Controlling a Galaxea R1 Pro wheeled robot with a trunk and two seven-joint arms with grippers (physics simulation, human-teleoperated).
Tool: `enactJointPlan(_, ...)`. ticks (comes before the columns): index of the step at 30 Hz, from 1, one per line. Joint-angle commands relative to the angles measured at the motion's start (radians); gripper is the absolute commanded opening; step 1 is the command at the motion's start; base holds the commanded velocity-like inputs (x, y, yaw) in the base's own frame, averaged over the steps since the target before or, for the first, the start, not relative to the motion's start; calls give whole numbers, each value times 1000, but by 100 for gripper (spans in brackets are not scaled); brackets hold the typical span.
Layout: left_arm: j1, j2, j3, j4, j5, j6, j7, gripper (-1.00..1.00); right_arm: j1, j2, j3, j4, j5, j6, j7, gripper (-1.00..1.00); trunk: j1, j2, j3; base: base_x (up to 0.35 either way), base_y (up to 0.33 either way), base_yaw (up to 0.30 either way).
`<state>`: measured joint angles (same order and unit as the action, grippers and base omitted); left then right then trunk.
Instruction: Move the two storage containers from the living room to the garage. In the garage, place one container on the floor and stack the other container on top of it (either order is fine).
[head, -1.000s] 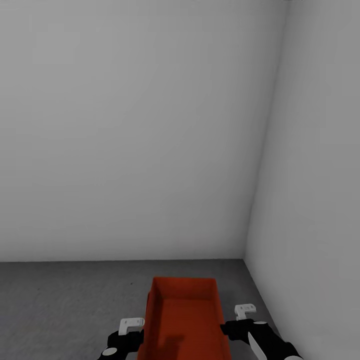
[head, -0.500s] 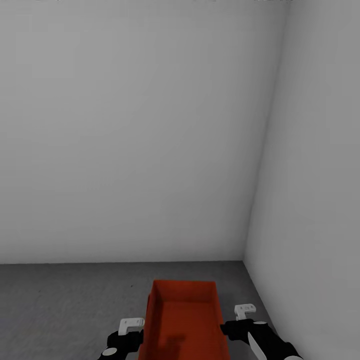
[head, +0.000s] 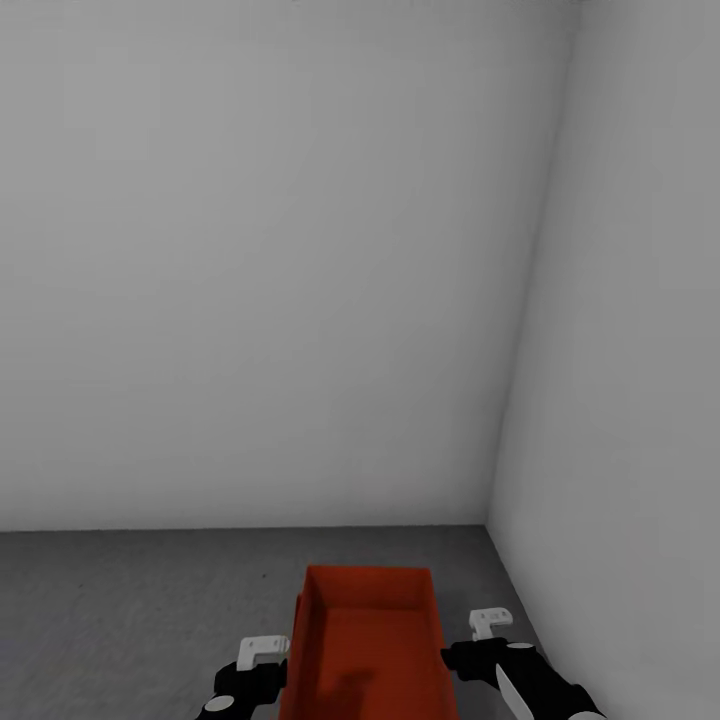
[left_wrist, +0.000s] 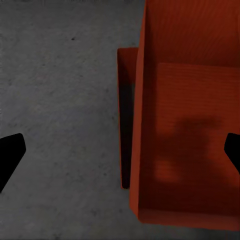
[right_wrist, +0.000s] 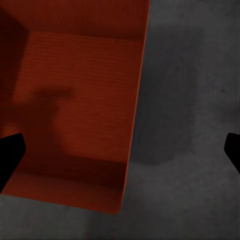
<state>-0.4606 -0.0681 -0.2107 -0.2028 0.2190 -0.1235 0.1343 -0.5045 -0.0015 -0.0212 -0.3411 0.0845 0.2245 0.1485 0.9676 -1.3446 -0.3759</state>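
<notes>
Room: the robot faced a corner of the garage, with a plain pale grey wall ahead and a second grey wall on the right.
Floor: the floor was dark grey, rough and speckled, and ran from the foot of the walls to the near edge of the head view.
Top bin: an orange-red, topless bin sat low in the middle of the head view, between the two arms, its long side running away from the robot; its ribbed bottom carried a dark shadow.
Lower bin: in the left wrist view a second orange-red wall stuck out from beneath the left side of the top bin, lying on the floor; the upper bin sat on it, shifted slightly to the right.
Left gripper: the left gripper hung just left of the bin's near end; its fingers stood wide apart at the two edges of the wrist view, holding nothing.
Right gripper: the right gripper hung just right of the bin, apart from its wall; its fingers were likewise spread wide and empty, over the bin and the floor.
</notes>
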Motion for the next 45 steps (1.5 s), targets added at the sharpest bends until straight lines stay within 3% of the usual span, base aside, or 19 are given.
enactJointPlan(1, -1, 0, -9, 1, 10, -4, 5, 100, 0, 0, -2, -2, 9, 5, 5, 100, -4, 7, 2, 0, 0, 0)
enactJointPlan(16, -1, 0, -9, 1, 10, -8, 4, 100, 0, 3, -2, 4, 9, -37, -4, 100, -61, 112, 49, 0, 0, 0)
enactJointPlan(45, 0, 0, -9, 2, 10, -10, 4, 100, 0, 3, 0, 8, 9, -42, -4, 100, -173, 315, 140, 0, 0, 0)
